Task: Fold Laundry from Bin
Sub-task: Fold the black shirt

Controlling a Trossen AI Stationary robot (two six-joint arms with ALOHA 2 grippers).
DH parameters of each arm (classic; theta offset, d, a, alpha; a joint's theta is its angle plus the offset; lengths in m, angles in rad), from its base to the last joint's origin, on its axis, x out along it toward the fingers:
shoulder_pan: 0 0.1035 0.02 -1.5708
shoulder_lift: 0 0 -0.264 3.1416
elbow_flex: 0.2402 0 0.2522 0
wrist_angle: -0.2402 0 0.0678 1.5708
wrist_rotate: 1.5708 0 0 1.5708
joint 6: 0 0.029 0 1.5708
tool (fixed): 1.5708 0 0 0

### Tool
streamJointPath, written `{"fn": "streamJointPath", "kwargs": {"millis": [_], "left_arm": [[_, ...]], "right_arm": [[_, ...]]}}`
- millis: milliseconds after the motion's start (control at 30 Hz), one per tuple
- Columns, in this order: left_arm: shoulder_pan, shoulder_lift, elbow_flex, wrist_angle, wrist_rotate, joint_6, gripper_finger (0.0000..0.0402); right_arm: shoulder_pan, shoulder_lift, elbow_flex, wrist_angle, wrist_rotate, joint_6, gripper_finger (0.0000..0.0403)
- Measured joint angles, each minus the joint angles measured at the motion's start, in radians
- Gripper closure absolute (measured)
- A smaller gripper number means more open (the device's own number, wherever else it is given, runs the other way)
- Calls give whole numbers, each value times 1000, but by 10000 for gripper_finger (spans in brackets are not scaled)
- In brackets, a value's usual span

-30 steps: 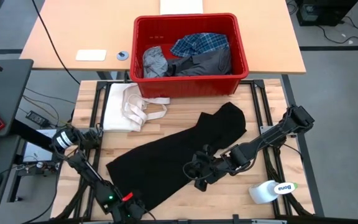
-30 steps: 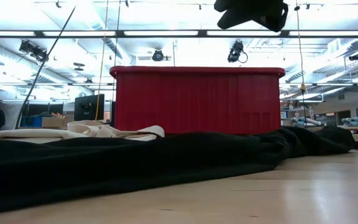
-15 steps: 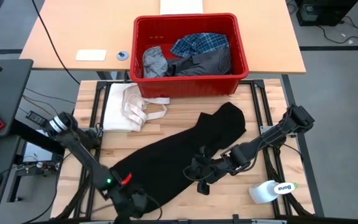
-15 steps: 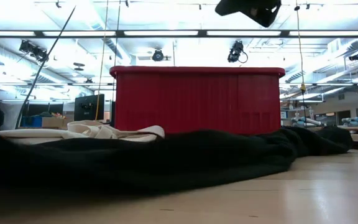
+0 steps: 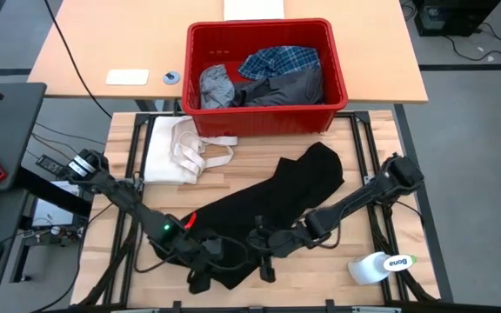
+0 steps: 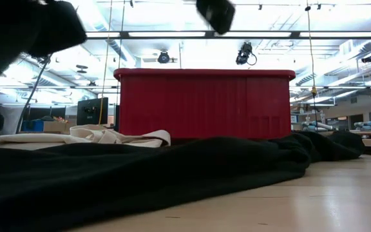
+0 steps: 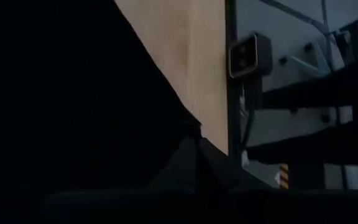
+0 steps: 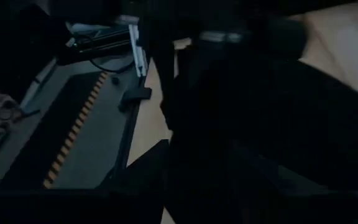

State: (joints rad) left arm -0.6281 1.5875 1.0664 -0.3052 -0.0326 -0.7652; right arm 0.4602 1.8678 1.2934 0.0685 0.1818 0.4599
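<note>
Left gripper (image 5: pixel 200 268): fingers closed on the near end of the black garment (image 5: pixel 294 187), raised above the bench near its front edge. Right gripper (image 5: pixel 263 248): close beside it over the same cloth; fingers part open. Garment lies unfolded, diagonal across the bench. Plaid shirt (image 5: pixel 278 61), light grey (image 5: pixel 216 85) and dark grey (image 5: pixel 290 87) items are in the bin (image 5: pixel 268 117). Judgement: folding barely begun.
</note>
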Motion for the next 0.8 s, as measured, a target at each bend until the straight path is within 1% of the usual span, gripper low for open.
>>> {"fn": "streamJointPath", "kwargs": {"millis": [167,233,433,600,667,800], "left_arm": [[22,0,0,2,-2,16,401],[25,0,0,5,-11,17,401],[25,0,0,6,-27,14,401],[24,0,0,5,-26,-32,398],[16,0,0,-2,-3,-60,398],[-39,0,0,-47,27,-156,397]], "right_arm": [[-17,102,0,181,-100,-10,201],[-19,134,0,242,-112,-24,193],[-11,213,0,318,-28,-34,191],[-11,256,0,395,-26,-34,192],[-8,260,0,381,-16,-19,193],[-5,259,0,346,76,23,193]]}}
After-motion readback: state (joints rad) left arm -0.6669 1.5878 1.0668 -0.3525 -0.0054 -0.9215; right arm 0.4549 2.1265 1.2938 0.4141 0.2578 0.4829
